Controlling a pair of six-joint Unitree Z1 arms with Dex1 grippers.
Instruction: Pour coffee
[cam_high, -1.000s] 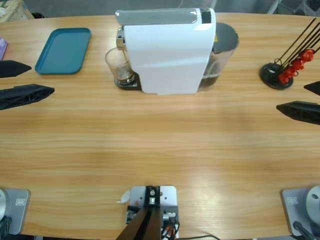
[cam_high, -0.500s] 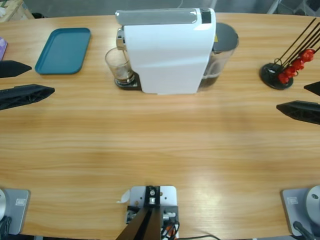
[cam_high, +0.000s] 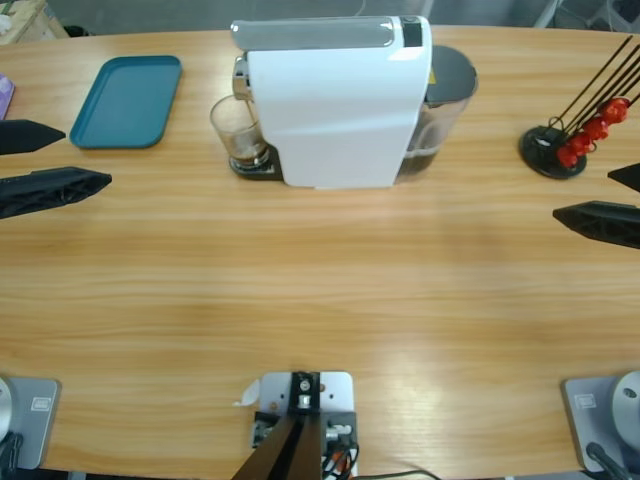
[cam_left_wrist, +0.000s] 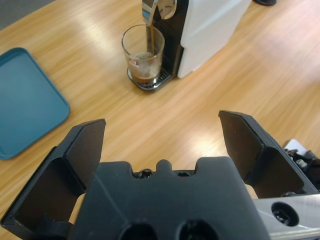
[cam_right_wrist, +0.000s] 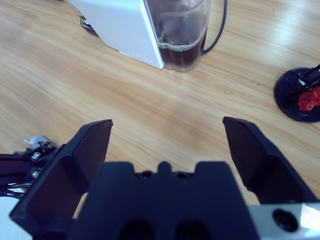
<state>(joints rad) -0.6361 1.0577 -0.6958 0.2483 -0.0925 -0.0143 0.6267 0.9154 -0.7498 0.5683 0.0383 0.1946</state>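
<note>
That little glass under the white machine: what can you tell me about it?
The glass is small, clear and upright, with a small red mark low on its side. It stands on the dark drip grate at the white machine's front, under the spout. A thin dark stream runs into it, and a shallow layer of coffee covers its bottom. Neither gripper touches it; a teal tray lies apart on the table.

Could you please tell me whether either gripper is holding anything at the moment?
Nothing is held: the left gripper and right gripper are both open and empty.
</note>
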